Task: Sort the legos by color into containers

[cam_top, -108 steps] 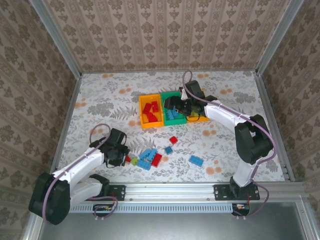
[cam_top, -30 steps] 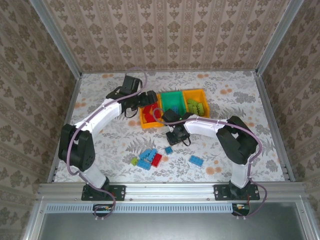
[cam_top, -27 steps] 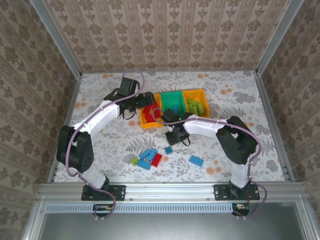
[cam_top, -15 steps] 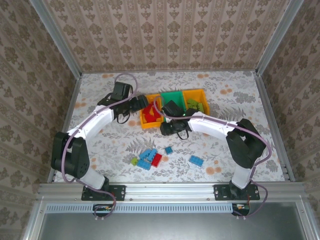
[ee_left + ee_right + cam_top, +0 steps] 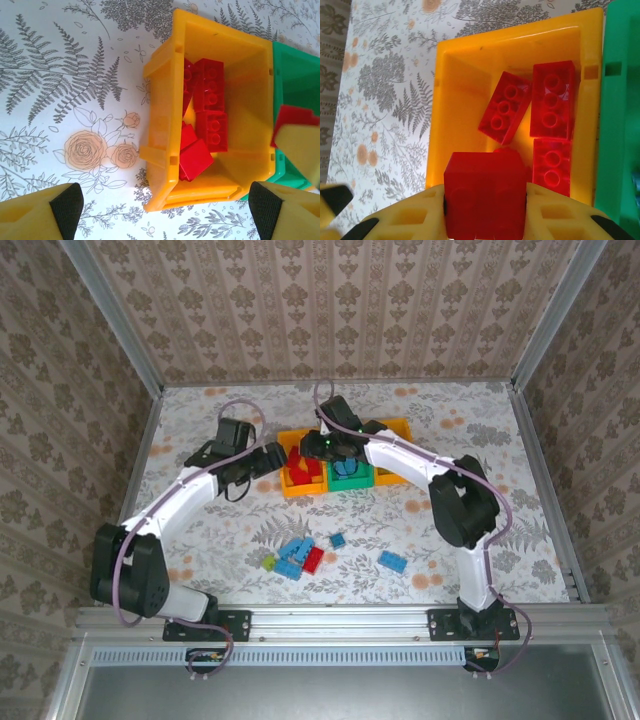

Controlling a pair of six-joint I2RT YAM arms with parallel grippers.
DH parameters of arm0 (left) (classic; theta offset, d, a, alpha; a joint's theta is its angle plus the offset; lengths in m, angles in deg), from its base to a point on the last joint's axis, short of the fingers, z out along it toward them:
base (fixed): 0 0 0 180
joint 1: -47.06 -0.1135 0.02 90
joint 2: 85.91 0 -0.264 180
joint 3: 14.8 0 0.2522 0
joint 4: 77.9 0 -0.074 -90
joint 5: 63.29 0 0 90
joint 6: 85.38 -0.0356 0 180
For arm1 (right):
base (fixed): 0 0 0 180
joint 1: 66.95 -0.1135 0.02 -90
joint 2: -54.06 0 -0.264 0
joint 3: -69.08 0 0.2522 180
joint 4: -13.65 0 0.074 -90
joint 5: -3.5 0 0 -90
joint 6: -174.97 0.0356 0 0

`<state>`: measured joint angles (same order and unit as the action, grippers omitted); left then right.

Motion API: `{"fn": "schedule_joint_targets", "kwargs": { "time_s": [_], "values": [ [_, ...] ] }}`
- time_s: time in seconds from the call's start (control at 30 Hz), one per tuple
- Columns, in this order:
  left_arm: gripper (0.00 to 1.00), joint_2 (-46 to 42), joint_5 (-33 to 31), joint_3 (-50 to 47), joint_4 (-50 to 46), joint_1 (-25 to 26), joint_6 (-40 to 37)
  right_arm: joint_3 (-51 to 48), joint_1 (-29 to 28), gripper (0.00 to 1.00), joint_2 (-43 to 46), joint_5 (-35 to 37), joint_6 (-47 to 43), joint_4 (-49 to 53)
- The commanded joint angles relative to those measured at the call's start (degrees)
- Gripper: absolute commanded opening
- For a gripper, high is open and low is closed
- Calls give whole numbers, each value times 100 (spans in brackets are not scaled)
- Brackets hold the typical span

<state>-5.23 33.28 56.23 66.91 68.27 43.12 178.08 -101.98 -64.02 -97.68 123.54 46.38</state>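
Observation:
My right gripper [image 5: 486, 210] is shut on a red lego [image 5: 485, 180] and hangs over the left orange container [image 5: 445, 100], which holds several red legos [image 5: 551, 100]. From above, the right gripper [image 5: 318, 447] sits over that container [image 5: 293, 488], next to the green container [image 5: 350, 480] and the right orange container [image 5: 400, 426]. My left gripper [image 5: 272, 454] is open just left of the containers. Its wrist view looks down on the left orange container [image 5: 165, 90] and its red legos [image 5: 210, 105], with the left gripper [image 5: 165, 210] holding nothing.
Loose legos lie on the floral table nearer the arms: a blue and red cluster [image 5: 300, 558], a lime green one [image 5: 268, 562], a small blue one [image 5: 338, 539] and a blue one [image 5: 392, 560]. The right arm stretches across the right orange container.
The right gripper has risen from the table in front of the containers and moved over the left orange one with the red lego. The left gripper has drawn back to the left.

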Motion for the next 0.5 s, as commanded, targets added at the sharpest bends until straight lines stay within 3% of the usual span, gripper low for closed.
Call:
{"fn": "schedule_joint_targets", "kwargs": {
  "time_s": [0.0, 0.27, 0.47],
  "values": [
    [90, -240, -136, -164, -94, -65, -200, 382, 13, 30, -238, -217, 239, 274],
    [92, -360, -195, -329, -138, -100, -306, 662, 22, 40, -431, -178, 204, 383],
    [92, -344, -177, -332, -103, -102, -273, 664, 22, 55, -400, -148, 204, 374]
  ]
}}
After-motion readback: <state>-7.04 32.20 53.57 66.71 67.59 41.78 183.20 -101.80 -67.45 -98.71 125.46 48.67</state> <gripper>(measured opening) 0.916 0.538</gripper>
